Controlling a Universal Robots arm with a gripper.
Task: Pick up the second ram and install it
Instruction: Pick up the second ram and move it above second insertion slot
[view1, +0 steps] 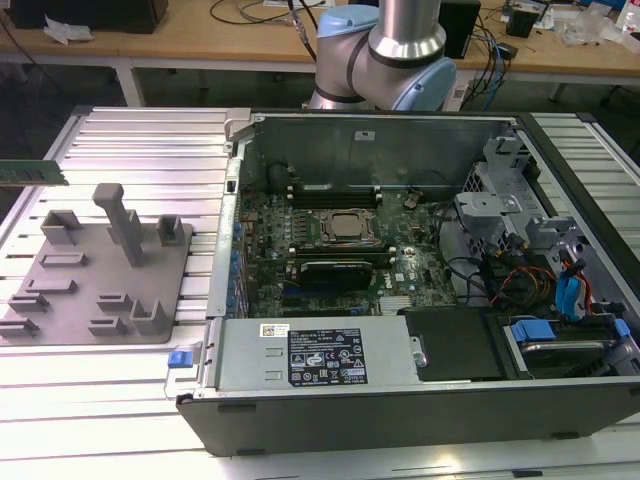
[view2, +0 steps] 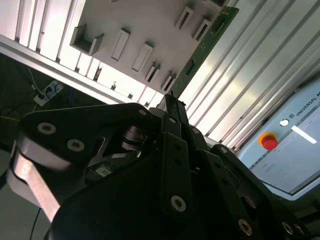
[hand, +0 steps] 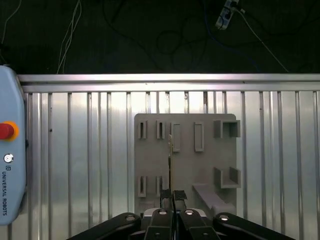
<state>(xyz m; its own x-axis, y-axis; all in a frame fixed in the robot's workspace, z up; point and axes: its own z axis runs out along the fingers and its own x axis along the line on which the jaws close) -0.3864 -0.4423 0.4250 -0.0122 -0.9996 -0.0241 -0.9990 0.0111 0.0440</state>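
Arm: polished silver tube, pale blue joint caps, grey-silver joint housings, all rounded and smooth. Gripper: matte black throughout, built of flat linkage bars layered one over another, with round silver-grey screw heads at the pivots. Fingers in the second wrist view: narrow black bars, flat-sided, small bolt holes down their length. A pale grey strip edges the rounded black body behind them

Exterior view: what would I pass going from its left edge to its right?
ram → grey fixture → processor in the open computer → blue drive bay
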